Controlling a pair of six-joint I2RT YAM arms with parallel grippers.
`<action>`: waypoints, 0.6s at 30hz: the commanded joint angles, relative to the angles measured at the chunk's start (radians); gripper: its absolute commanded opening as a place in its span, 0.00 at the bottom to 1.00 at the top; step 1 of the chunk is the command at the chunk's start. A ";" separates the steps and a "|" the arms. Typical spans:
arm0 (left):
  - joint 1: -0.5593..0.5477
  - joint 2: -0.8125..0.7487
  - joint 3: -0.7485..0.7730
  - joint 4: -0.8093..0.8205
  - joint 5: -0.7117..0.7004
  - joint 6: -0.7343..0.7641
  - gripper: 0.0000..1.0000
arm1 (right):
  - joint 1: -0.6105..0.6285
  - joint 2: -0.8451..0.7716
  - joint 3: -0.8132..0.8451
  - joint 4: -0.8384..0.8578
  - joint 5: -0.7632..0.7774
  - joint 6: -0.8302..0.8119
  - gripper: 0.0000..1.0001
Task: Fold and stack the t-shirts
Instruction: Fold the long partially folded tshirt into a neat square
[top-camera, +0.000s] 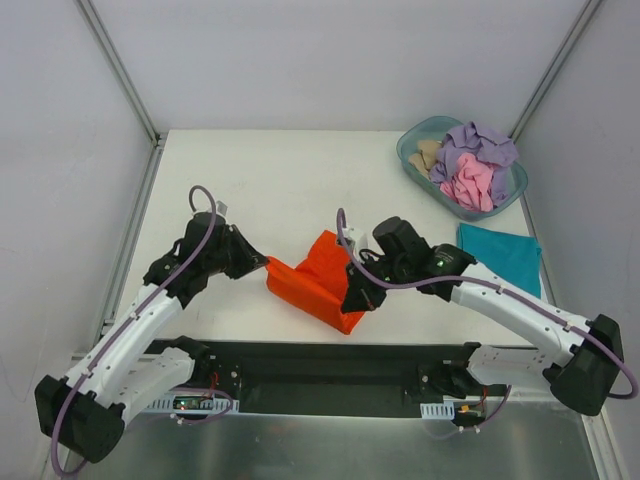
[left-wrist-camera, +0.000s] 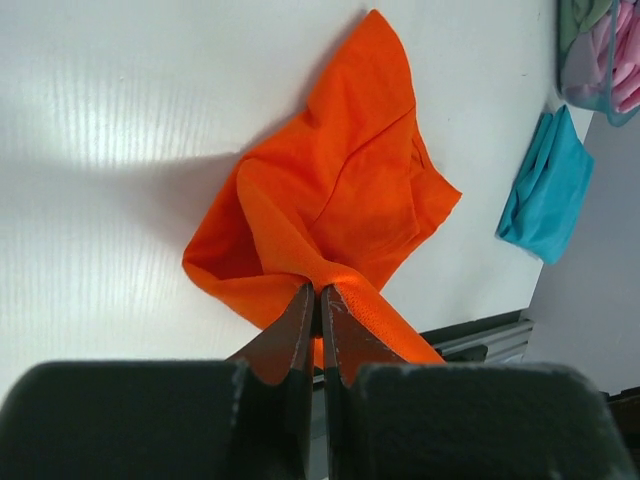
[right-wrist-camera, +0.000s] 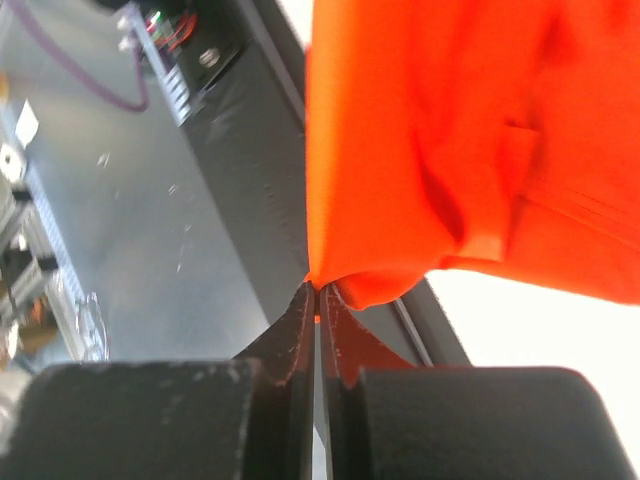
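The bright orange t-shirt (top-camera: 318, 279) hangs bunched between my two grippers over the near middle of the table. My left gripper (top-camera: 264, 266) is shut on its left edge; the left wrist view shows the cloth (left-wrist-camera: 330, 210) pinched at the fingertips (left-wrist-camera: 318, 292). My right gripper (top-camera: 354, 300) is shut on its right corner, and the right wrist view shows orange cloth (right-wrist-camera: 440, 150) clamped at the tips (right-wrist-camera: 318, 290). A folded teal t-shirt (top-camera: 503, 255) lies flat at the right. Lavender (top-camera: 478, 146), pink (top-camera: 470, 184) and beige (top-camera: 427, 155) shirts lie crumpled in the tub.
The translucent blue-green plastic tub (top-camera: 411, 141) stands at the back right corner. The black mounting rail (top-camera: 320, 375) runs along the near edge under the shirt's lower corner. Grey walls close in the table at left, right and back.
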 joint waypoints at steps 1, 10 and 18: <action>-0.023 0.112 0.075 0.138 -0.023 0.023 0.00 | -0.110 -0.053 -0.025 -0.059 -0.015 0.018 0.01; -0.040 0.429 0.253 0.239 -0.026 0.067 0.00 | -0.330 -0.024 -0.057 -0.099 0.025 -0.005 0.01; -0.056 0.733 0.460 0.253 0.030 0.107 0.00 | -0.450 0.023 -0.066 -0.096 0.090 -0.028 0.01</action>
